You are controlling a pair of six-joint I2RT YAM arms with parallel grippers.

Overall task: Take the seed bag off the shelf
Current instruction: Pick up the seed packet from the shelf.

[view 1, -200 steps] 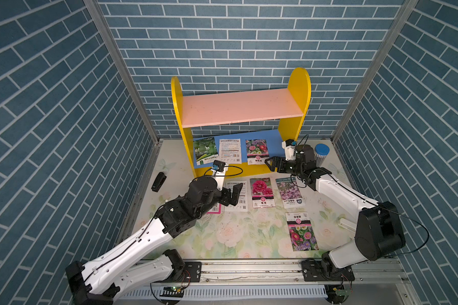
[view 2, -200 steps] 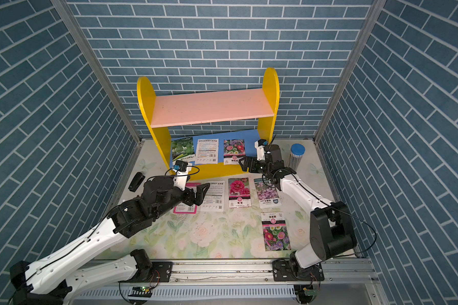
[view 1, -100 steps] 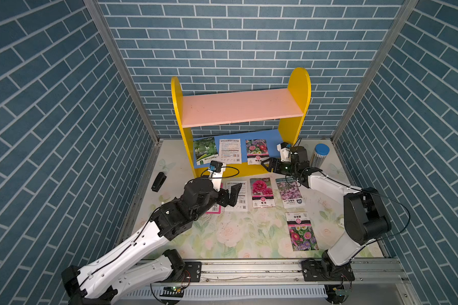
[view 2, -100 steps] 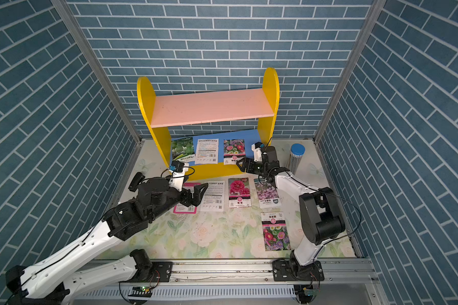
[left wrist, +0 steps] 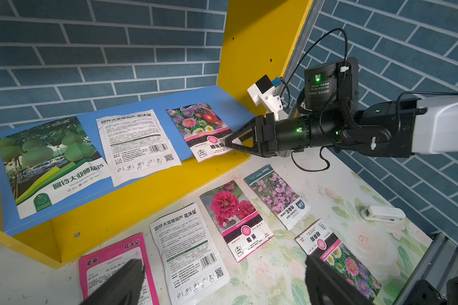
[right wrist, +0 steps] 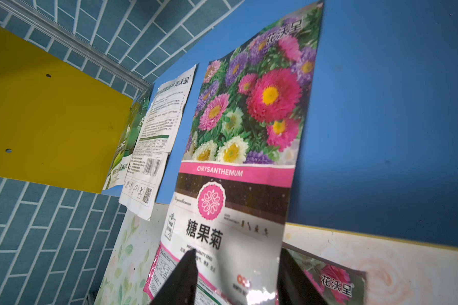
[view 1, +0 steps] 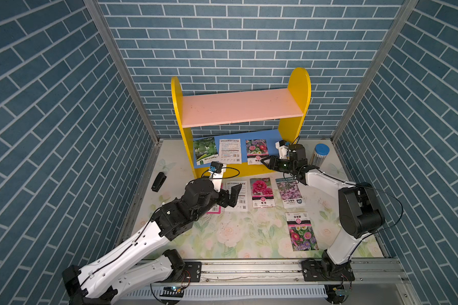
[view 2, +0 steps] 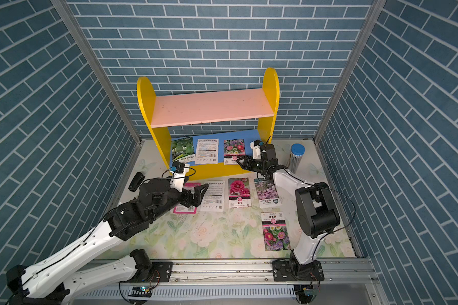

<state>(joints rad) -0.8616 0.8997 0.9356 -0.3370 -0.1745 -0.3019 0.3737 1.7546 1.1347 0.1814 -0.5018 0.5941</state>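
Three bags on the shelf [view 1: 298, 87]: you are seeing them lying in a row on its blue lower board [view 1: 273, 135], two with near edges overhanging. The green gourd bag [view 1: 205, 151] is at left, the white printed bag [view 1: 230, 150] in the middle and the chrysanthemum seed bag [view 1: 256, 149] at right.
Right gripper [view 1: 266, 161]: its fingers [right wrist: 181, 277] are straddling the seed bag's overhanging near edge. A gap is showing between them, so they are not pinching it yet.
Left gripper [view 1: 233, 196]: its fingers are hanging spread wide, grasping nothing, over the left end of the bench row.
Bench [view 1: 249, 237]: it is carrying more bags [view 1: 261, 191] near the shelf's front.
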